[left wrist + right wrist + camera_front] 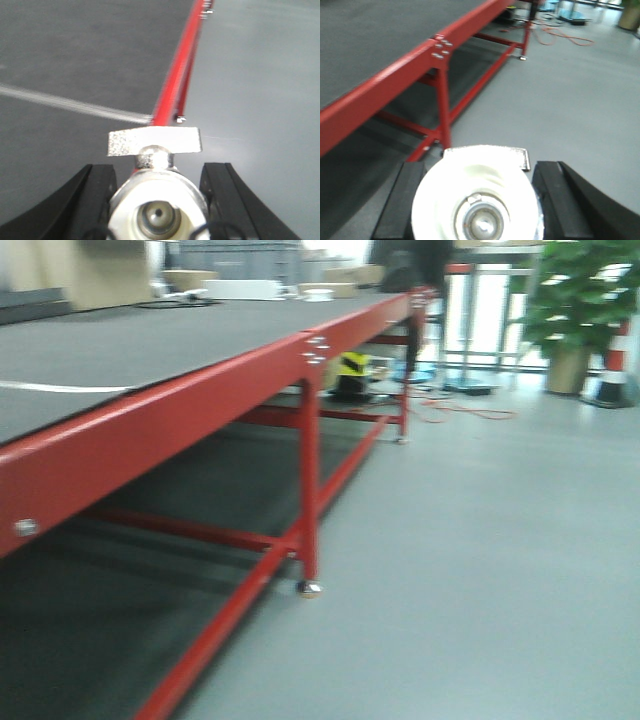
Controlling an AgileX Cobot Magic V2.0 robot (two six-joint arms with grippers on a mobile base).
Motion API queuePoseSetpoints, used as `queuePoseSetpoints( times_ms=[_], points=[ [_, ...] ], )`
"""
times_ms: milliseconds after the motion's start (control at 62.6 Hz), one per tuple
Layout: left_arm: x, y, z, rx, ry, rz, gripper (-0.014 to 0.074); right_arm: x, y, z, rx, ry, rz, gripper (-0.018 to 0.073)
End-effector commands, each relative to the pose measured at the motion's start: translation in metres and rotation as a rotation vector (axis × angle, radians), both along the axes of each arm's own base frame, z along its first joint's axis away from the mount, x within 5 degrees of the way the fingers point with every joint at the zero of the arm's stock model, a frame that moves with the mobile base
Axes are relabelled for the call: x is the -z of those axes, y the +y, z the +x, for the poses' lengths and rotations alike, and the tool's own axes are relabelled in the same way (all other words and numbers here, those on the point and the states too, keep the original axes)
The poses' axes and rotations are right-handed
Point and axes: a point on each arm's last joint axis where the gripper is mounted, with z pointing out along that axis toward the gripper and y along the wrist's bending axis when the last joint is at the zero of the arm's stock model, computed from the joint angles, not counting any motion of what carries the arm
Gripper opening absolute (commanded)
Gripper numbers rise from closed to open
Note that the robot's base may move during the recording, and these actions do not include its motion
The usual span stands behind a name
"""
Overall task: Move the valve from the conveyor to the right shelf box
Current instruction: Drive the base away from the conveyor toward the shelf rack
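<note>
In the left wrist view a shiny metal valve (157, 210) with a white end and a flat metal handle (154, 141) sits between the black fingers (97, 192) of my left gripper (159, 175), which is shut on it. It hangs over the red rail (175, 90) at the edge of the conveyor (75, 50), a dark grey belt. My right gripper (480, 172) is shut on another valve (475, 197), its white cap facing the camera, above the grey floor beside the conveyor (370, 45). The right shelf box is out of view. Neither gripper shows in the front view.
The conveyor's red frame and legs (308, 490) run along the left, grey floor (500, 560) to the right. Far off stand a potted plant (580, 300), a striped cone (615, 370), an orange cable (460, 410) and a yellow-black object (352, 368). A white stripe (75, 105) crosses the belt.
</note>
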Motion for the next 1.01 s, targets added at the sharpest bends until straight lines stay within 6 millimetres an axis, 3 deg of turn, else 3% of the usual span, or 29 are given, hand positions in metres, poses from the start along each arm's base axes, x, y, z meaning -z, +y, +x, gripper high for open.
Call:
queuePoseSetpoints(
  times_ms=[0,990],
  points=[
    [-0.0109,-0.0008,-0.0029,-0.006,-0.073,-0.011,-0.0111,-0.0173,-0.0017,-0.0050,0.006,-0.115,0.003,-0.0154],
    [-0.0109,-0.0008,-0.0029,-0.006,-0.073,-0.011,-0.0111,-0.0173,-0.0017,-0.0050,0.006,-0.115,0.003,-0.0154]
  ],
)
